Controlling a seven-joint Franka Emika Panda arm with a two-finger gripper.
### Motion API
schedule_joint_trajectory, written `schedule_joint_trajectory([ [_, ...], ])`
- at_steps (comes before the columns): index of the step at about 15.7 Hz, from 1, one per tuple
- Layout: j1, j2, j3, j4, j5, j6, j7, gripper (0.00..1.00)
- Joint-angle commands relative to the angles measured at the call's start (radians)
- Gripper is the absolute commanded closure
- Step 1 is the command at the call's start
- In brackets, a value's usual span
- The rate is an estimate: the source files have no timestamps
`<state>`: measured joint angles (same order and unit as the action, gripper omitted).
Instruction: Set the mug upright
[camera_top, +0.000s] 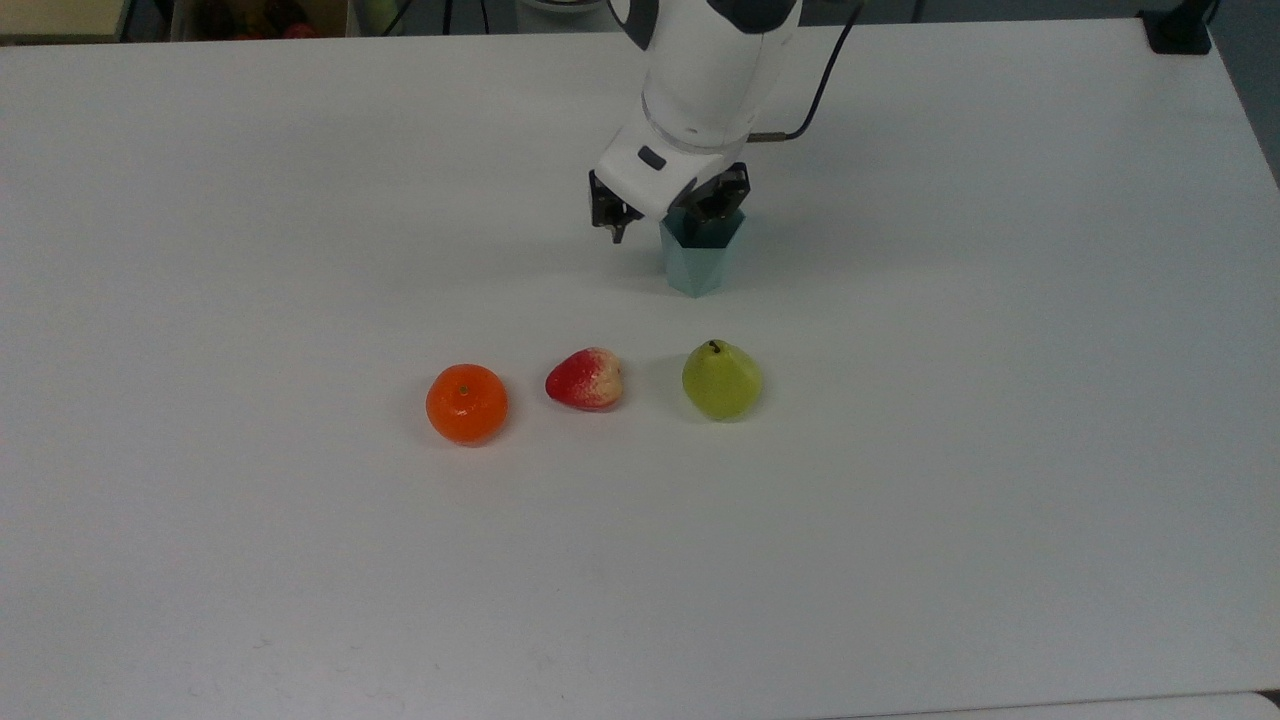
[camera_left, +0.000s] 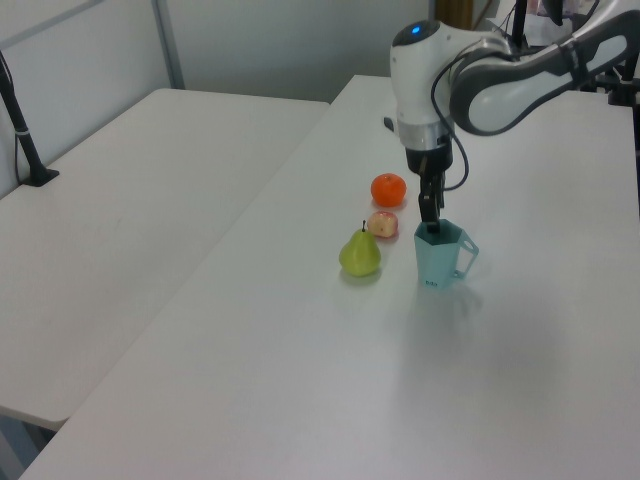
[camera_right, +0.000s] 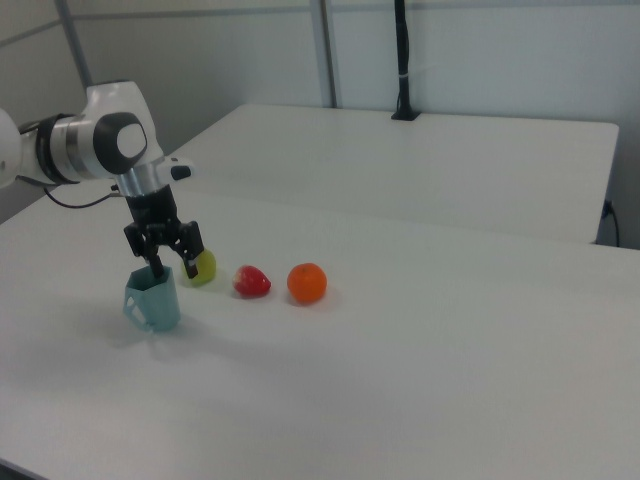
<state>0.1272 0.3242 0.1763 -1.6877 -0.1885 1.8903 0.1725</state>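
Mug (camera_left: 438, 258) upright on table (camera_top: 900, 450), hand (camera_right: 160, 250) open above (spread fingers)

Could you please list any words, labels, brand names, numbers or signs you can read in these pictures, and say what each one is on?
None can be read.
The mug has a small dark mark near its base in the left view, too small to read.
The orange, strawberry, pear, table and gripper carry no visible text.
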Motion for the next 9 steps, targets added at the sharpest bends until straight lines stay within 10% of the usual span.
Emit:
schedule_joint_trajectory([
  [1,-0.058,-0.143,-0.008,-0.023,0.009,-0.042,-0.019,0.0],
  [9,-0.184,-0.315,-0.023,-0.014,0.087,-0.146,-0.066,0.0],
])
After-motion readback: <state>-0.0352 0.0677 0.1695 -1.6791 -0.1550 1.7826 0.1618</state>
